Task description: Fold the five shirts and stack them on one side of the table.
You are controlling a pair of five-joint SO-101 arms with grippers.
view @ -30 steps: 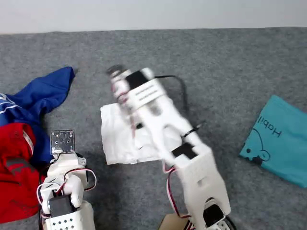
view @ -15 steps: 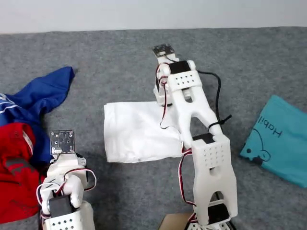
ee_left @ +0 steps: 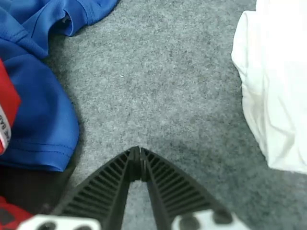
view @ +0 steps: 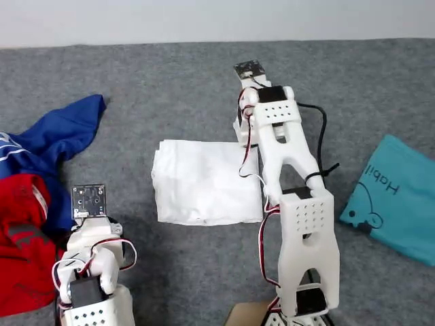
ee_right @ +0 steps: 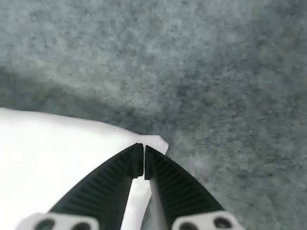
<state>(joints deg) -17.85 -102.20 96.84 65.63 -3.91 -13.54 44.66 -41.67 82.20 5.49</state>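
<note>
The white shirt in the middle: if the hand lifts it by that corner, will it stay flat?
Probably not. The white shirt lies in soft, rumpled layers, so it would likely droop and unfold from the right hand closed at its corner. Pushed across the fuzzy grey table cover, it may bunch rather than slide.

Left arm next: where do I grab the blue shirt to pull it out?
Pinch the blue shirt at its far pointed end, coming from the middle of the table. That end lies free, while the red shirt overlaps its near part. The left gripper is shut, so open first.
</note>
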